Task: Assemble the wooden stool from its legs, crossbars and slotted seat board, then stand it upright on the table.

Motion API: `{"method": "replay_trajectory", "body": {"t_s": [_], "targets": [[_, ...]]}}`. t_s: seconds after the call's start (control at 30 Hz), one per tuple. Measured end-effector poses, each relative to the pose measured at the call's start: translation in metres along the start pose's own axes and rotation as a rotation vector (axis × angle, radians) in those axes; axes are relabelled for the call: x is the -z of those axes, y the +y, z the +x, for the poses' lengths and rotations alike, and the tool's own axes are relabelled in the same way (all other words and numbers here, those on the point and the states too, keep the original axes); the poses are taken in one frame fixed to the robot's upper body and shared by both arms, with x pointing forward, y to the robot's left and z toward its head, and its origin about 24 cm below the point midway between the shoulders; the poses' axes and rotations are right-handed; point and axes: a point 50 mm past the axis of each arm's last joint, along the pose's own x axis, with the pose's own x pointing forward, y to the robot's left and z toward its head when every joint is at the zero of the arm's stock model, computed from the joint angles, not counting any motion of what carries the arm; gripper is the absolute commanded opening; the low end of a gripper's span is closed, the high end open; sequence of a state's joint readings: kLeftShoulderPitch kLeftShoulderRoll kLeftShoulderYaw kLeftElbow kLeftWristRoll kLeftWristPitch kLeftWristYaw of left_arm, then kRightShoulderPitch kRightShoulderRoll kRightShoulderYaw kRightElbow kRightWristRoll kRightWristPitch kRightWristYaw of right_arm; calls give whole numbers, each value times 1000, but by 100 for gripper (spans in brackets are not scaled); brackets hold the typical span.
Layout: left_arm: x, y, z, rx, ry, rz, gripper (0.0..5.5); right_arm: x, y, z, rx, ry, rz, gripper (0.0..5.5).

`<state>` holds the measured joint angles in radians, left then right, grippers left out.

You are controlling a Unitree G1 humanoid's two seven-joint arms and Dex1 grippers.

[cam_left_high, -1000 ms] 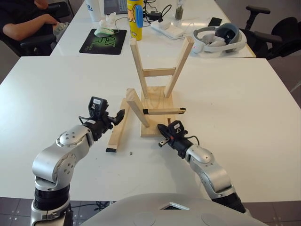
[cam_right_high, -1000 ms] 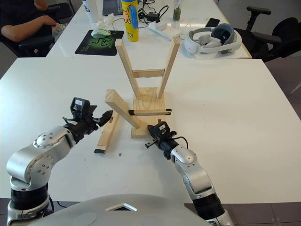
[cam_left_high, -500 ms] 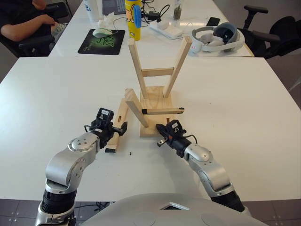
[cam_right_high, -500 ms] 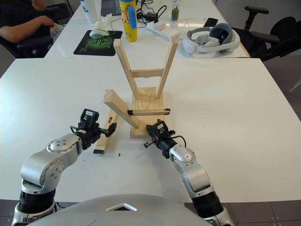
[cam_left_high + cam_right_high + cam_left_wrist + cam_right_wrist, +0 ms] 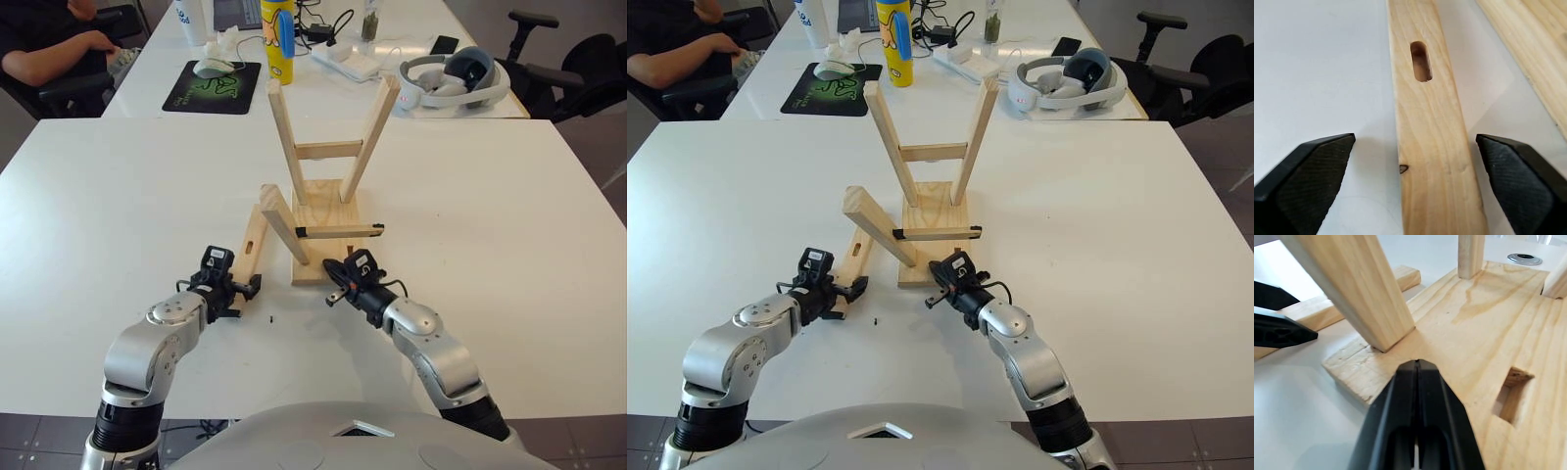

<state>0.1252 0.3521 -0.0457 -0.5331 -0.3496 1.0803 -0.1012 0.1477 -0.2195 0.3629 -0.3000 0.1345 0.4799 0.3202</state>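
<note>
I am holding my left end effector (image 5: 1415,138) released, its fingers (image 5: 1308,181) standing either side of the loose slotted leg (image 5: 1430,147) without touching it; that leg is lying flat on the white bench (image 5: 1312,58). My right end effector (image 5: 1417,364) is sitting clenched, fingers pressed together, at the near edge of the seat board (image 5: 1484,328), which is lying flat just beside the loose leg, with an inserted leg (image 5: 1352,284) rising from it.

Bright, even light; soft shadow beside the leg (image 5: 1430,147).
</note>
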Motion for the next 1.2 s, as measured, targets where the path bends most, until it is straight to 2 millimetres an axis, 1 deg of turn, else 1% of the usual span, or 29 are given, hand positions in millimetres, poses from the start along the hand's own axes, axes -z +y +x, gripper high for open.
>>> {"method": "replay_trajectory", "body": {"t_s": [0.27,0.37,0.5,0.6,0.77,0.8,0.87,0.93,1.03,1.1,1.2], "targets": [[-1,7,3,-7,-26,-7,313,2,2,-6,2,-40,20,0],[-2,10,4,-16,-39,-8,268,2,0,-14,8,-64,39,0],[-5,16,4,-43,-65,-12,212,2,-9,-26,27,-70,18,0],[-7,28,4,-92,-83,-29,203,-5,-14,-42,53,-119,15,0],[-18,44,2,-157,-153,-46,203,-4,-28,-62,112,-100,-16,0],[-23,49,2,-174,-178,-51,203,-2,-32,-65,130,-89,-21,0],[-39,62,-1,-230,-252,-35,203,4,-38,-69,158,-65,-25,0],[-55,68,-3,-252,-331,-2,203,10,-43,-70,185,-47,-18,0],[-77,73,-8,-273,-445,93,203,24,-47,-69,218,6,-10,0],[-92,73,-10,-271,-514,147,203,32,-45,-66,210,34,7,0],[-105,75,-9,-253,-568,166,203,31,-39,-58,181,26,-7,0]]}}
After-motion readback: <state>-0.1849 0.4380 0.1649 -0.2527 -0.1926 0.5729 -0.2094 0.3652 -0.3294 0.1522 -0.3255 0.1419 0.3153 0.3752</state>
